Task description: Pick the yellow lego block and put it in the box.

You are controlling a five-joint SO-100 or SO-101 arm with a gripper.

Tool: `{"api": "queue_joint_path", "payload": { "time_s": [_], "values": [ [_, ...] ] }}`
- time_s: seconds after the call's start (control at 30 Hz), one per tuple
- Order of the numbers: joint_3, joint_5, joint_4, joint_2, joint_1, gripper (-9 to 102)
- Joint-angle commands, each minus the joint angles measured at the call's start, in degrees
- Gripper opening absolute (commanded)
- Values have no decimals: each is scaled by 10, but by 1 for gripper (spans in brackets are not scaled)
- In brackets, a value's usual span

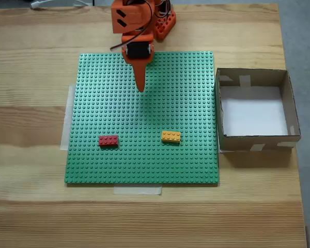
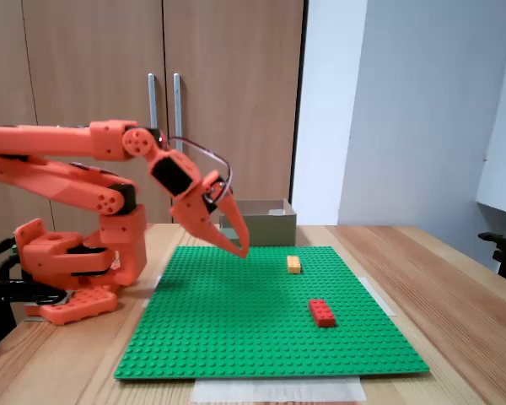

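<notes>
The yellow lego block (image 1: 171, 136) (image 2: 294, 264) lies flat on the green studded baseplate (image 1: 119, 165) (image 2: 236, 337), toward its box-side half. The box (image 1: 257, 110) (image 2: 259, 221), brown cardboard with a white floor, stands just off the baseplate's edge and holds nothing. My orange gripper (image 1: 140, 88) (image 2: 241, 251) hangs above the baseplate, well short of the yellow block, its fingers pressed together into one point with nothing between them.
A red brick (image 1: 108, 140) (image 2: 322, 312) lies on the baseplate, apart from the yellow one. The arm's base (image 2: 72, 261) stands at the baseplate's far edge in a fixed view. Bare wooden table (image 1: 36, 206) surrounds the plate.
</notes>
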State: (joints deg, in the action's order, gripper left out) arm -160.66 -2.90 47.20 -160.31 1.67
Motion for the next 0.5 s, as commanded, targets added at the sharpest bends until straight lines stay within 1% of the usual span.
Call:
{"api": "queue_joint_path", "payload": {
  "time_s": [0.0,0.27,0.37,0.47],
  "values": [
    [90,25,26,54,-3,-1],
    [270,28,126,184,20,1],
    [367,37,192,288,34,3],
    [445,44,233,359,48,4]
  ]
}}
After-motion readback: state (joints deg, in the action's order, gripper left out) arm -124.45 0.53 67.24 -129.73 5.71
